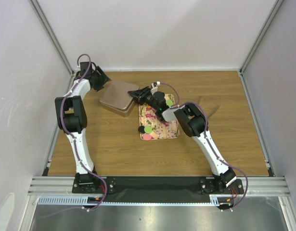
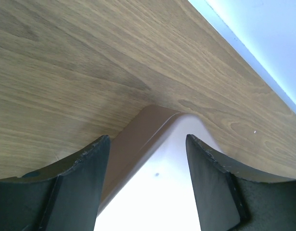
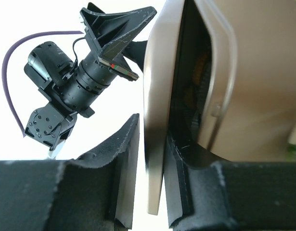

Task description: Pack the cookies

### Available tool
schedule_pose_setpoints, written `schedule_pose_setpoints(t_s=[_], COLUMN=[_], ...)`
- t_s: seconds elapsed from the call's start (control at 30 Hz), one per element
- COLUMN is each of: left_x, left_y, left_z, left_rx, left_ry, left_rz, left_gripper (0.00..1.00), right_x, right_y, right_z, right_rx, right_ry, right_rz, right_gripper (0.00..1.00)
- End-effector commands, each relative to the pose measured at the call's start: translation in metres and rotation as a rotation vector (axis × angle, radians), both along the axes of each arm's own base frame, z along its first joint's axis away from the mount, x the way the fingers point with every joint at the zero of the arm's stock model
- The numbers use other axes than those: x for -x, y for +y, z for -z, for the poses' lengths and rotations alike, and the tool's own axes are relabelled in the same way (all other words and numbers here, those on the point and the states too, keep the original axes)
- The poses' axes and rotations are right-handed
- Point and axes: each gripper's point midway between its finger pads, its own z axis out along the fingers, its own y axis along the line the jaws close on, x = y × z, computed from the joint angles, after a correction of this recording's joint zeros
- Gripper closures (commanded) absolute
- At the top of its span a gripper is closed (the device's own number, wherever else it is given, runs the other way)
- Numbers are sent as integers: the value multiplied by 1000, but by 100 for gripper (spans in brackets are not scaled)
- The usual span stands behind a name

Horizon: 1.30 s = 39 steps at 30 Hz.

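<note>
Green (image 1: 148,129), black (image 1: 141,130) and pink (image 1: 147,137) cookies lie on the near end of the floral tray (image 1: 173,132). A brown tin (image 1: 116,96) sits to its left. My right gripper (image 1: 137,95) reaches over the tray to the tin's right edge. In the right wrist view the lid's rim (image 3: 159,72) stands between the jaws of the right gripper (image 3: 152,127); the right finger touches it, and the left finger (image 3: 123,163) is a little clear of it. My left gripper (image 1: 99,79) (image 2: 148,137) is open astride the tin's far left corner (image 2: 150,122).
The right arm's wrist covers the far half of the tray. Behind the lid's rim a dark gap (image 3: 191,96) shows into the tin's base (image 3: 253,86). The left arm's wrist (image 3: 75,82) is to the left of the tin. White walls and metal posts enclose the wooden table (image 1: 220,134).
</note>
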Motion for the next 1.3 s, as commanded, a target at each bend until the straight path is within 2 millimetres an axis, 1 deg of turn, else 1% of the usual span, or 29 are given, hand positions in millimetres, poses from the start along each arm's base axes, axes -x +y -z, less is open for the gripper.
schedule_pose_setpoints(t_s=[0.0,0.03,0.13,0.23,0.27,0.33,0.43,0.5,0.53,0.63,0.97,1.07,1.27], left_x=[-10,-10,-10,-11,-11,-12,-12,-12,-12,-12,-11,-11,-11], left_y=[-2,-1,0,-3,-4,-5,-9,-10,-11,-14,-17,-18,-20], left_z=[-11,-10,-9,-7,-6,-6,-4,-2,-1,1,2,3,2], left_rx=[-22,-26,-31,-30,-31,-34,-38,-38,-40,-43,-53,-53,-64], left_ry=[-34,-33,-31,-29,-25,-27,-23,-16,-14,-12,-5,-3,-5], left_rz=[33,33,40,52,57,62,74,80,82,91,100,104,108], left_gripper=[30,30,30,30,30,30,30,31,31,31,31,31,31], right_x=[-1,-1,0,1,2,3,5,8,8,9,14,14,16], right_y=[-8,-11,-16,-21,-23,-27,-32,-36,-38,-45,-55,-58,-56], right_z=[-31,-27,-29,-28,-24,-25,-22,-16,-19,-17,-12,-18,-30], right_rx=[-28,-26,-26,-20,-15,-15,-10,0,0,8,26,28,60], right_ry=[-52,-46,-50,-48,-38,-39,-34,-25,-31,-27,-23,-37,-68], right_rz=[22,25,29,32,32,33,32,32,34,41,45,49,36], right_gripper=[70,70,70,70,70,70,71,70,70,70,69,69,66])
